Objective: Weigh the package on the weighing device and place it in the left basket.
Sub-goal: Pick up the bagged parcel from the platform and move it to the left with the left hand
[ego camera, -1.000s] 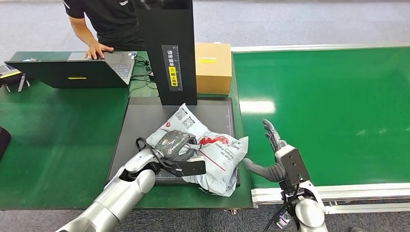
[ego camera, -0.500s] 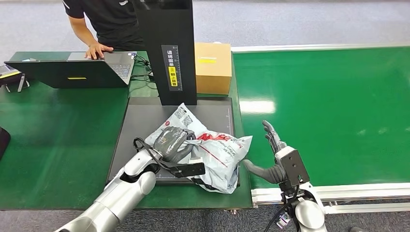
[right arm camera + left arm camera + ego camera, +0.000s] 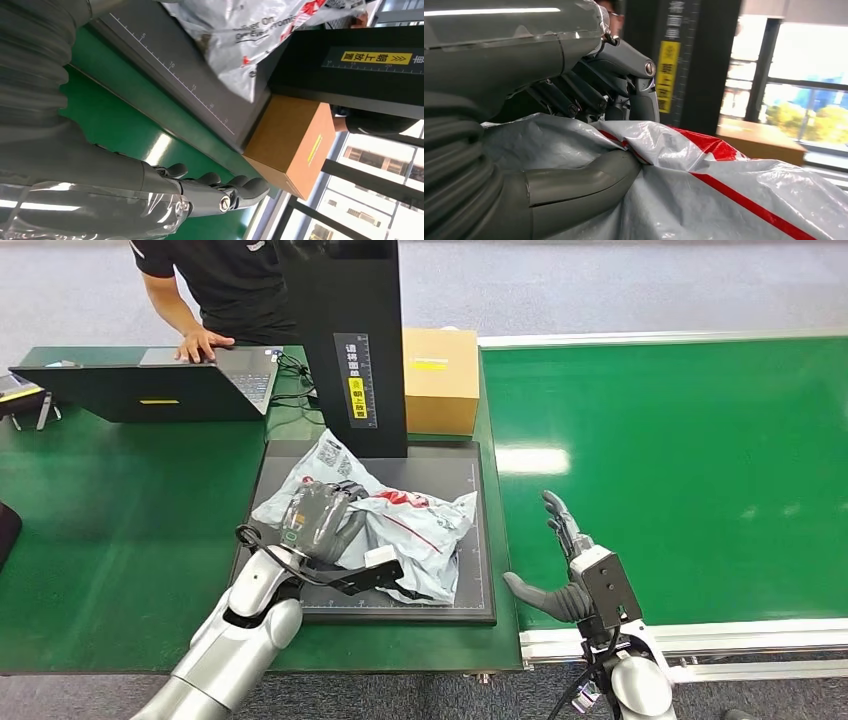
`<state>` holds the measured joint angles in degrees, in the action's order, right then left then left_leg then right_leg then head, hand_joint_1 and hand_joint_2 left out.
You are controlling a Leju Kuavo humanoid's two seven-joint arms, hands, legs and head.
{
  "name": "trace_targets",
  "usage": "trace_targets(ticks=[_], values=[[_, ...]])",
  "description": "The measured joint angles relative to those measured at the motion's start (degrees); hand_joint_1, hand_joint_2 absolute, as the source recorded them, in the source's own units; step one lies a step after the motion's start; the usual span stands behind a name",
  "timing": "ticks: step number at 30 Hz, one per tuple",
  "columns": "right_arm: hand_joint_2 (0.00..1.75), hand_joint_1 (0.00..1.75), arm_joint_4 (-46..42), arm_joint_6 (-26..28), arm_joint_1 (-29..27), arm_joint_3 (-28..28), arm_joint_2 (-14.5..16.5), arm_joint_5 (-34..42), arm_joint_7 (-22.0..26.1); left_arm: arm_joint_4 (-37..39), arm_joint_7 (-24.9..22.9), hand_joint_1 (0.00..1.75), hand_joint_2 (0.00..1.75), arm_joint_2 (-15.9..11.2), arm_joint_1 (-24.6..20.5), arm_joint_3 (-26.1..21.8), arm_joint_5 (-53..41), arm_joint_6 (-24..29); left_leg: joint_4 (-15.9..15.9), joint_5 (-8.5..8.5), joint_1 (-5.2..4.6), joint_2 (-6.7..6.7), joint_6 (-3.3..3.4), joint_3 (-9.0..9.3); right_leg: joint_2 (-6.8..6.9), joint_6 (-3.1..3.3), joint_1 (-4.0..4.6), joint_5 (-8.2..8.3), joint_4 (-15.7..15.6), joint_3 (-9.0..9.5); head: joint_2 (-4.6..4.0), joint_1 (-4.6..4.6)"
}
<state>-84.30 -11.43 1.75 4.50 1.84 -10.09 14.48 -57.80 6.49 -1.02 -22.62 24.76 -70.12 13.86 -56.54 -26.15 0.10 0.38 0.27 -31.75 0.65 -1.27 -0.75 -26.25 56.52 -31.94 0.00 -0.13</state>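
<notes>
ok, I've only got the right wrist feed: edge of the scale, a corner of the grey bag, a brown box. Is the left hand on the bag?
Observer: Yes. In the head view the left hand sits on top of the package; the left wrist view shows its thumb and fingers pinching a fold of the plastic.
Operator: Bag fully on the platform?
Observer: No. It is held above the dark weighing platform, with its left corner slightly past the platform's left edge.
Operator: And my right hand?
Observer: The right hand is open beside the platform's right edge, apart from the package.
Operator: Anyone nearby?
Observer: A person stands behind the table, one hand on a laptop.
</notes>
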Motion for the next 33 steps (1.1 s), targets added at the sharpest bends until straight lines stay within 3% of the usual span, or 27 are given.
trace_targets(ticks=[14,27,33], values=[[1.75,0.0,-0.4,-0.3,-0.1,0.0,0.0,0.2,0.0,-5.4,-6.4,1.75,1.75,-0.9,3.6,-12.7,-6.1,5.9,0.0,0.0,0.0,0.01,0.0,-0.02,-0.01,0.0,0.0,0.0,0.0,-0.04,0.0,0.0],[1.75,0.0,-1.1,-0.4,-0.9,0.0,0.1,-0.1,0.0,-15.1,-8.3,1.75,1.75,-0.8,7.5,-25.5,-4.1,13.7,0.0,0.0,0.0,0.03,0.0,-0.05,-0.03,0.01,0.0,-0.01,0.0,-0.07,0.0,0.0],[1.75,0.0,-1.1,-0.1,-1.2,0.0,0.6,-0.6,0.0,-16.4,-9.7,1.75,1.75,-0.3,8.3,-30.6,-3.0,14.2,0.0,0.0,0.0,0.03,0.0,-0.05,-0.02,0.0,0.0,-0.01,0.0,-0.07,0.0,0.0]])
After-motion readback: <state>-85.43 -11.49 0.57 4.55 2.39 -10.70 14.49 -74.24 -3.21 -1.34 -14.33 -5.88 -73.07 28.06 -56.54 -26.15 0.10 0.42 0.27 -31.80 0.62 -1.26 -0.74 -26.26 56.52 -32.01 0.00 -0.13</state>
